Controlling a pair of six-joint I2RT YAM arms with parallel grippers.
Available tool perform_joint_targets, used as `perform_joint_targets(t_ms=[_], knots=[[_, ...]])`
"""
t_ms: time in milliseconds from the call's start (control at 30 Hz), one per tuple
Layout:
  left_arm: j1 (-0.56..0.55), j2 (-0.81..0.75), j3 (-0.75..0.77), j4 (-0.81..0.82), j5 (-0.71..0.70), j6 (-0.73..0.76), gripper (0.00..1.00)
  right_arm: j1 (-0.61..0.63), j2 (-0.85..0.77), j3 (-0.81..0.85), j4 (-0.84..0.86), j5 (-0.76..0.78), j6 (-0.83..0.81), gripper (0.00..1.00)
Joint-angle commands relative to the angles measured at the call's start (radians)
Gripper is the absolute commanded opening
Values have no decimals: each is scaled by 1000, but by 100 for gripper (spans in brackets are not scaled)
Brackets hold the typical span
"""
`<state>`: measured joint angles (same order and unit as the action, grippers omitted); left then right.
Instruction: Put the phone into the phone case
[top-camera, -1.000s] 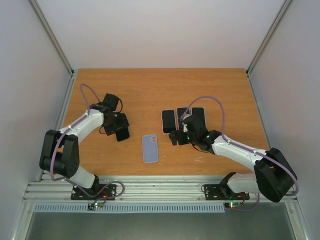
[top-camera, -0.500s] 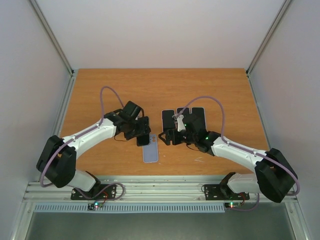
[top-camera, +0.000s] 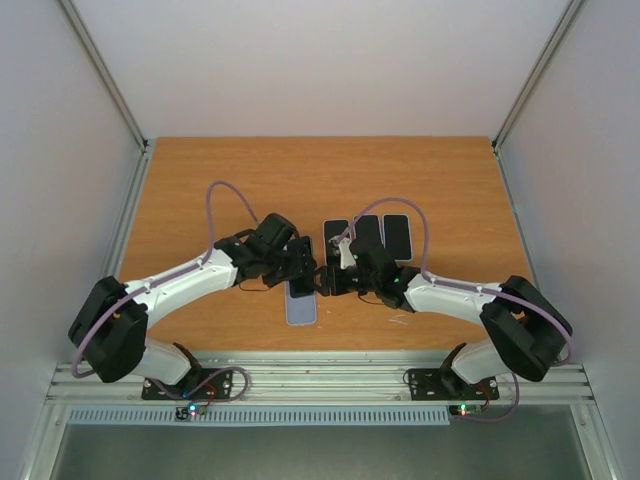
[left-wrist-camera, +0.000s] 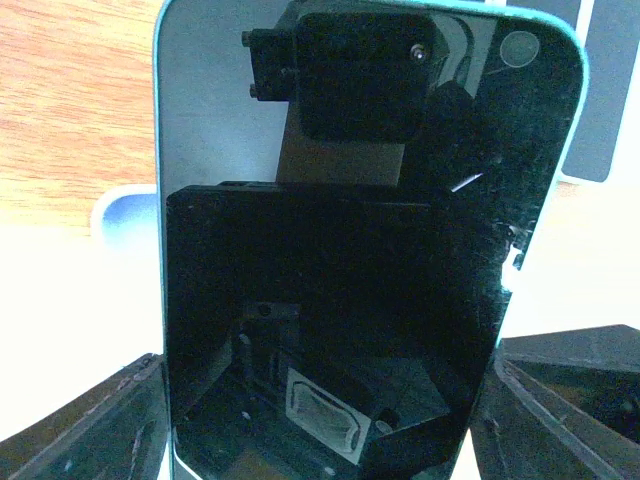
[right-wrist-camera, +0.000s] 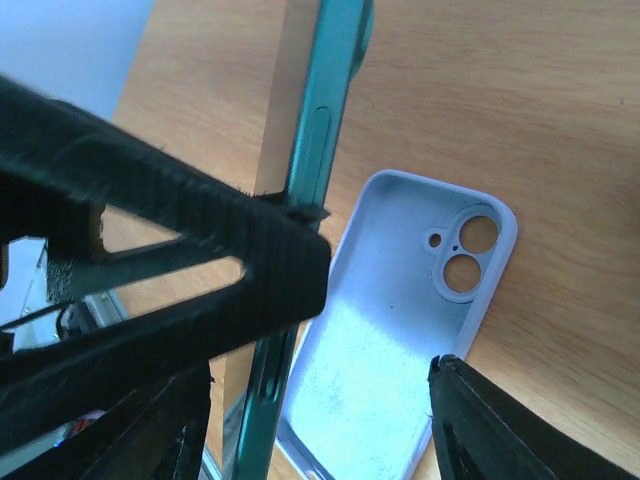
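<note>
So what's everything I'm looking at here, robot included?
phone: one, black screen with a teal edge, held over the case.
phone case: one, pale blue, lying open side up on the table, near the front middle.
spare phones: three, dark, in a row behind the pincers.
table: one, orange-brown wood.
arms: two, white and black, each with a purple cable.
left pincer: one, black, shut on the phone.
right pincer: one, black, open, close beside the phone.

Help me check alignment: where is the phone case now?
Top view: the phone case lies on the table, near centre, just beneath the phone in the left gripper.
</note>
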<state>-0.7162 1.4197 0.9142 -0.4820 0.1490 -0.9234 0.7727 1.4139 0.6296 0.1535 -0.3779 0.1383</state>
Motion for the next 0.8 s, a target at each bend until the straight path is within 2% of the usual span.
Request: perform_joint_targets(t_ms=[0, 200, 267, 433, 533, 633, 767], knots=[[-18, -33, -5, 104, -6, -41, 64, 5, 41, -17, 122, -28, 53, 55], [-18, -73, -37, 126, -26, -31, 66, 3, 44, -33, 174, -48, 67, 16], [-17, -93, -60, 149, -34, -18, 70, 4, 39, -34, 186, -61, 68, 4], [-18, -159, -114, 203, -54, 2, 88, 2, 4, -48, 213, -74, 82, 1], [-6, -221, -149, 217, -85, 16, 95, -3, -26, -53, 209, -76, 85, 1], [54, -293, -214, 292, -29, 25, 95, -14, -56, -59, 210, -93, 90, 1], [144, -388, -339, 507, 123, 12, 93, -44, -101, -85, 277, -147, 130, 1]])
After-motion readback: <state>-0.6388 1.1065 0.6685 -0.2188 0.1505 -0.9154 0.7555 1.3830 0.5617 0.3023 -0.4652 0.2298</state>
